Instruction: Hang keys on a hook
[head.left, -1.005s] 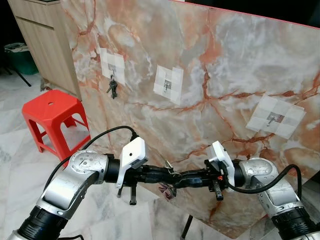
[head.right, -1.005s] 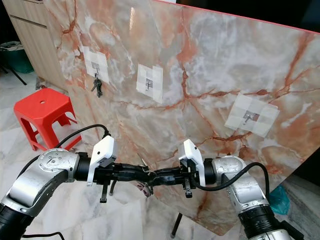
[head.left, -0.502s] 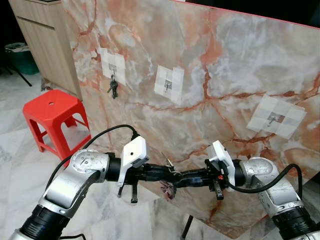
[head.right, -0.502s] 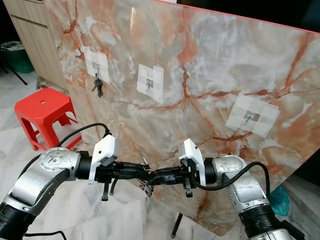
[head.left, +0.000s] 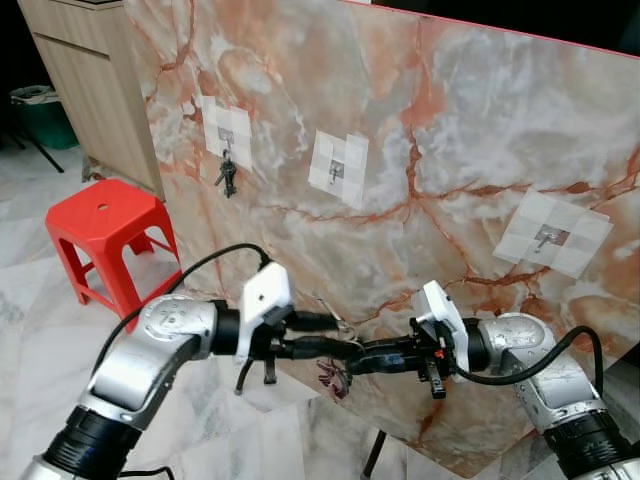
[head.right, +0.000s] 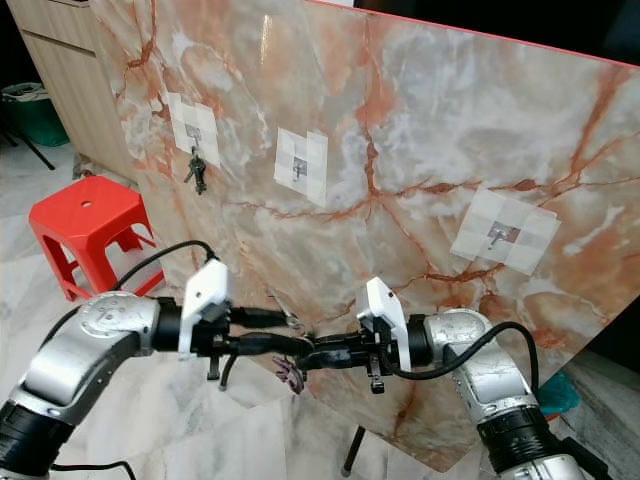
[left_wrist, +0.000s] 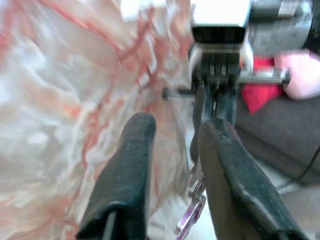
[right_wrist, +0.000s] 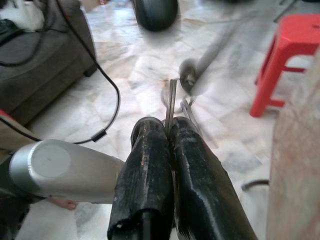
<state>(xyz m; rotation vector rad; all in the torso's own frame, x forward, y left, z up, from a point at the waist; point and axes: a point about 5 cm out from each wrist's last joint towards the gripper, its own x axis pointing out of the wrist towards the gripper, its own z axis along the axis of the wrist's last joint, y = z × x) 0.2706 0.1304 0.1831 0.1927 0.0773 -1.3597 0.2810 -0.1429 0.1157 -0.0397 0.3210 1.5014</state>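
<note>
Down low before the marble board (head.left: 480, 130), your left claw (head.left: 335, 337) is open, with nothing in it. Just beside it, your right claw (head.left: 358, 357) is pinched tight on the keys (head.left: 333, 378), which dangle below. The free hook (head.left: 336, 170) is up and ahead, nearer your right arm.

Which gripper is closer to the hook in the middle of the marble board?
Left. The left gripper is almost straight below the middle hook, while the right gripper, pinching the key ring, sits lower and slightly further right.
</note>
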